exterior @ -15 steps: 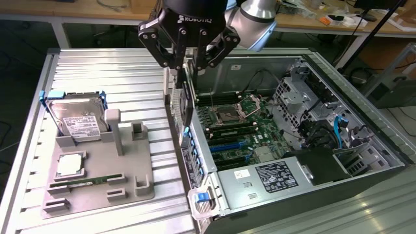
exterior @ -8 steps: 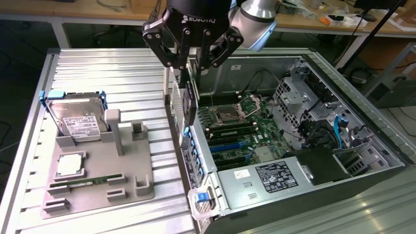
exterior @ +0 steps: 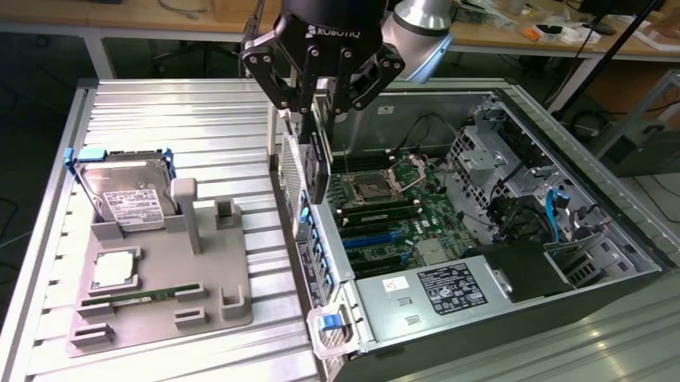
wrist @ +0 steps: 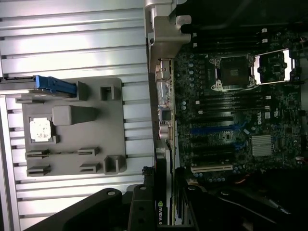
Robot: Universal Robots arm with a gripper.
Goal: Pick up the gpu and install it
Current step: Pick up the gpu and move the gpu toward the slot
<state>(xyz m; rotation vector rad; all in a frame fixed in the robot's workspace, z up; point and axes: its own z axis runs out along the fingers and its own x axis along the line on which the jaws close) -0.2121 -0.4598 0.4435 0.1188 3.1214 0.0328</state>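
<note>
My gripper (exterior: 317,105) hangs over the slotted rear wall of the open computer case (exterior: 595,239) and is shut on the gpu (exterior: 314,159). The card hangs edge-on and upright below the fingers, its lower end level with the case wall's rim. In the wrist view the gpu (wrist: 162,211) runs as a thin dark strip with a small green logo between my gripper's (wrist: 165,204) fingers. It sits just off the edge of the motherboard (wrist: 231,120). The board's blue and black expansion slots (exterior: 372,236) lie inside the case, below and to the exterior view's right of the card.
A grey holder tray (exterior: 228,263) on the ribbed metal table carries a hard drive (exterior: 123,195), a processor chip (exterior: 115,270) and a green memory stick (exterior: 143,298). The case's power supply (exterior: 447,290), drive cages and cables crowd the exterior view's right.
</note>
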